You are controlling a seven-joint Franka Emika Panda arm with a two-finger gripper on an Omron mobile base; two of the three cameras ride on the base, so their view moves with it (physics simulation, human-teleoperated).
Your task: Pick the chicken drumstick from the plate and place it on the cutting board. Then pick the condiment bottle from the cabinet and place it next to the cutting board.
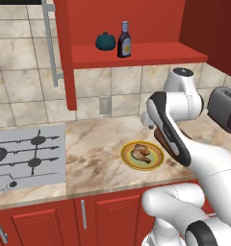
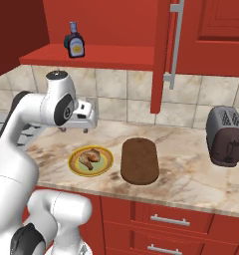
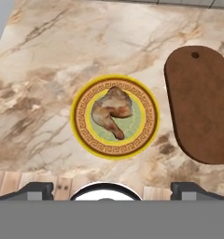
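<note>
The golden-brown chicken drumstick (image 3: 111,112) (image 1: 140,153) (image 2: 89,158) lies in the middle of the round yellow-rimmed plate (image 3: 150,116) (image 1: 158,158) (image 2: 107,160) on the marble counter. Just right of the plate lies the dark brown oval cutting board (image 3: 200,102) (image 2: 139,160), bare. My gripper (image 2: 73,129) (image 3: 112,191) hangs open well above the plate, pointing straight down, its fingertips (image 3: 37,190) wide apart and holding nothing. The condiment bottle (image 1: 124,41) (image 2: 74,41) stands upright on the open shelf of the red cabinet (image 1: 151,52) (image 2: 106,56).
A teal pumpkin-shaped object (image 1: 106,41) sits left of the bottle on the shelf. A toaster (image 2: 226,135) (image 1: 225,108) stands at the counter's right end. The stove (image 1: 26,156) is to the left. A cabinet door with a metal handle (image 2: 175,40) stands open.
</note>
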